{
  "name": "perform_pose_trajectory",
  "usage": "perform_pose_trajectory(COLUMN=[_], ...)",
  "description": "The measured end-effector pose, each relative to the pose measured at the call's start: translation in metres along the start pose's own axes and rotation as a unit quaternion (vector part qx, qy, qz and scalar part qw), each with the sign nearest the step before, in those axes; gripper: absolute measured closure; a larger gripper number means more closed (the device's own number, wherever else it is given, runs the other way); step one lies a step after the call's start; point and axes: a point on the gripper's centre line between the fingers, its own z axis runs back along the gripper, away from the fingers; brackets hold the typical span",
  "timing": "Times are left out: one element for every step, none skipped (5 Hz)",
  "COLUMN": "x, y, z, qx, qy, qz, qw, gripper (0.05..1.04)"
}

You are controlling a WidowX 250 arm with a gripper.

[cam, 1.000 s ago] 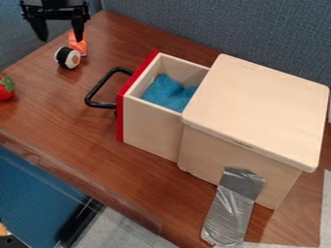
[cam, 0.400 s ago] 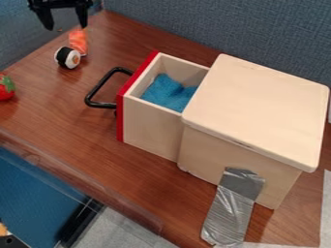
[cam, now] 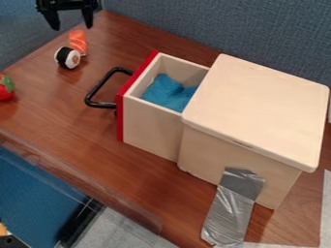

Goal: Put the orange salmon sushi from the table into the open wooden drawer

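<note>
- Hanging at the upper left of the frame, the black gripper (cam: 71, 27) has its two fingers spread wide, with nothing between them.
- Nearest to it is the orange-and-white toy sushi (cam: 78, 42), lying on the table just below the fingers in the frame; the black-and-white sushi roll (cam: 67, 57) sits right beside it.
- With those two so close together, a finger coming down slightly off could knock the roll, which looks round enough to tip or roll away.
- The orange piece looks smooth and narrow, so a grip near its end could let it twist or slip.
- The black handle (cam: 100, 92) juts toward the toys from the red-fronted drawer (cam: 152, 121); a low sweep of the arm might snag it and shift the drawer, which stands open with a blue cloth (cam: 169, 94) inside.
- Grey tape (cam: 233, 208) runs from the wooden box (cam: 255, 106) onto the brown wood-grain table (cam: 58, 114); a red toy with green leaves (cam: 6, 88) sits at the left edge.
- Behind rises a blue-grey fabric partition (cam: 219, 24); pale grey floor (cam: 126, 230) shows at the bottom.
</note>
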Motion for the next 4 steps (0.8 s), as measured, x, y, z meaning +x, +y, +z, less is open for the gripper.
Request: perform_pose_trajectory(x=[0.005,0.004,0.002,-0.001], y=[0.002,0.000,0.004,0.005], z=[-0.009,-0.020,-0.033,-0.039], qx=[0.013,0.022,0.034,0.036], qy=[-0.006,-0.006,0.001,0.006], qz=[0.005,0.002,0.002,0.009], qw=[0.9999,0.9997,0.9994,0.9993], gripper=[0.084,0.084,0.084,0.130])
